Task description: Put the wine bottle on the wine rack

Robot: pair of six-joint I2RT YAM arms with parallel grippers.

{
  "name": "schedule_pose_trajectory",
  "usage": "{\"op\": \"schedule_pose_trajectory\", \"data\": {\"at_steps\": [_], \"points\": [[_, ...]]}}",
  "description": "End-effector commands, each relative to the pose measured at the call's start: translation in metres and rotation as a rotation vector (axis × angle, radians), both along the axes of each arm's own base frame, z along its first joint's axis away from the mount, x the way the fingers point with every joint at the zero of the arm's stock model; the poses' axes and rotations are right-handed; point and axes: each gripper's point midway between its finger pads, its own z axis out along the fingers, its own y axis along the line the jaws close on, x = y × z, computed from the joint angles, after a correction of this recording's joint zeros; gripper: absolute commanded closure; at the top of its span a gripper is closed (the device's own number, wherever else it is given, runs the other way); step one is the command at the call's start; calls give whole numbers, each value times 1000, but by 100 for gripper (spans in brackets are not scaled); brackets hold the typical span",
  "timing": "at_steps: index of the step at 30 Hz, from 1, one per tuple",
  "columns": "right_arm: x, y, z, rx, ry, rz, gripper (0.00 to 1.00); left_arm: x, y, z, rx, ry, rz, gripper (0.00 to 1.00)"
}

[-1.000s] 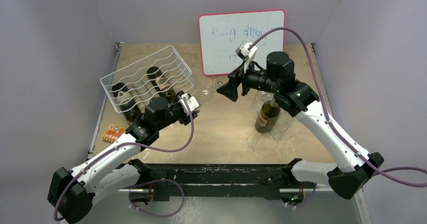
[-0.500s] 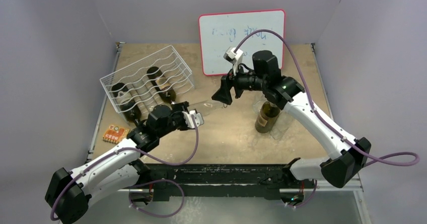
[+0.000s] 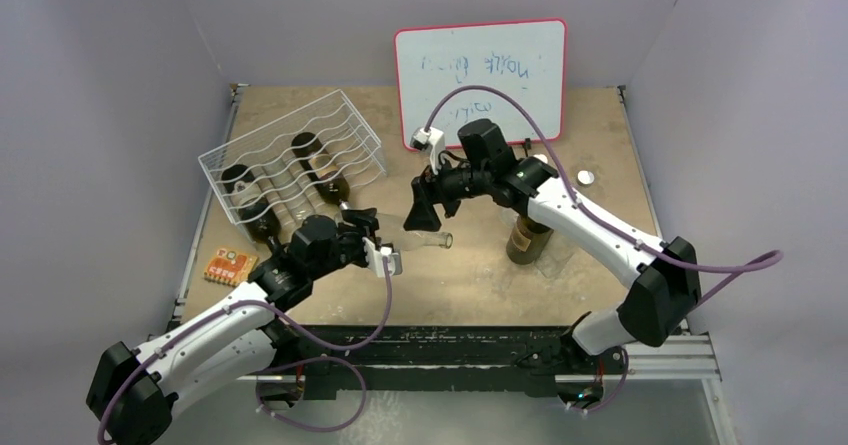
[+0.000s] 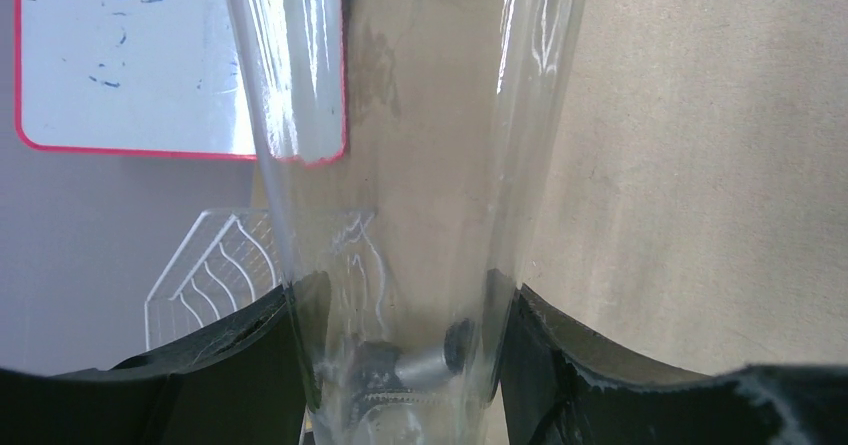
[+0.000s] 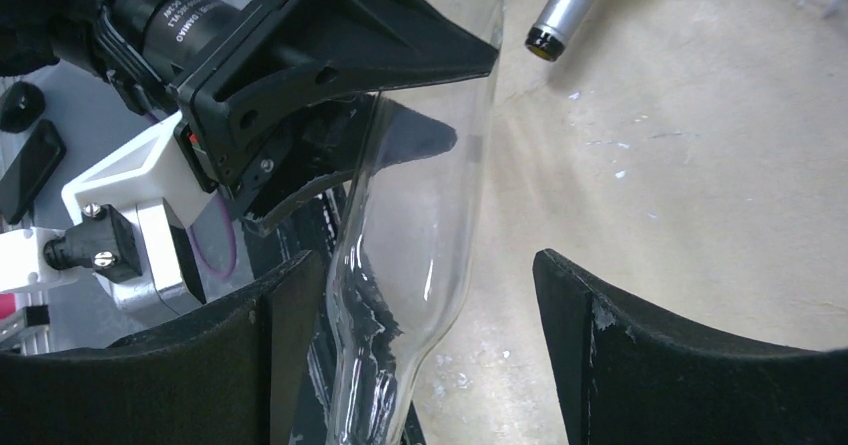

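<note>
A clear glass wine bottle (image 3: pixel 420 239) lies nearly level above the table, neck pointing right. My left gripper (image 3: pixel 372 237) is shut on its body; in the left wrist view the bottle (image 4: pixel 400 165) fills the gap between the fingers of this gripper (image 4: pixel 400 300). My right gripper (image 3: pixel 420 210) is open and stands over the bottle's neck end. In the right wrist view the bottle's shoulder (image 5: pixel 420 215) passes between the spread fingers of that gripper (image 5: pixel 430 265), close to the left finger and apart from the right one. The white wire wine rack (image 3: pixel 290 155) stands at the back left.
Dark bottles (image 3: pixel 245 195) lie in the rack's lower tier. A dark bottle (image 3: pixel 525 235) stands upright right of centre under the right arm. A whiteboard (image 3: pixel 480 80) leans on the back wall. An orange card (image 3: pixel 227 264) lies at the left edge. A small white disc (image 3: pixel 587 177) lies right.
My right gripper has swung left and down until its open fingers are above the bottle's neck end. My left gripper has shifted slightly toward the near side with the bottle.
</note>
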Motion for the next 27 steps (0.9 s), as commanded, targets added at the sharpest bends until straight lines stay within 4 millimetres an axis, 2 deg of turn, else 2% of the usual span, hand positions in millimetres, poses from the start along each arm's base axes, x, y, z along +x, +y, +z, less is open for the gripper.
{"op": "schedule_pose_trajectory", "data": {"at_steps": [1,7,11,16,19,22,24,25,27], "points": [[-14,10,2,36,24,59,21,4,-12,38,-53,-145,-63,100],[-21,18,-26,-15,89,82,24,4,-10,39,-42,-154,-58,100],[-25,21,-36,-32,112,95,27,3,-10,33,-22,-138,-66,100],[-34,29,-43,-39,142,124,28,5,-9,35,-19,-147,-56,100],[-40,34,-48,-39,170,146,32,6,-7,37,-22,-151,-45,100],[-46,37,-48,-31,195,169,41,7,-5,39,-27,-156,-30,100],[-49,39,-48,-26,209,178,51,9,-3,40,-28,-160,-14,100],[-50,39,-48,-27,215,184,59,10,-3,41,-34,-164,-7,99],[-49,39,-48,-34,215,181,81,10,-3,42,-41,-164,-4,96]]}}
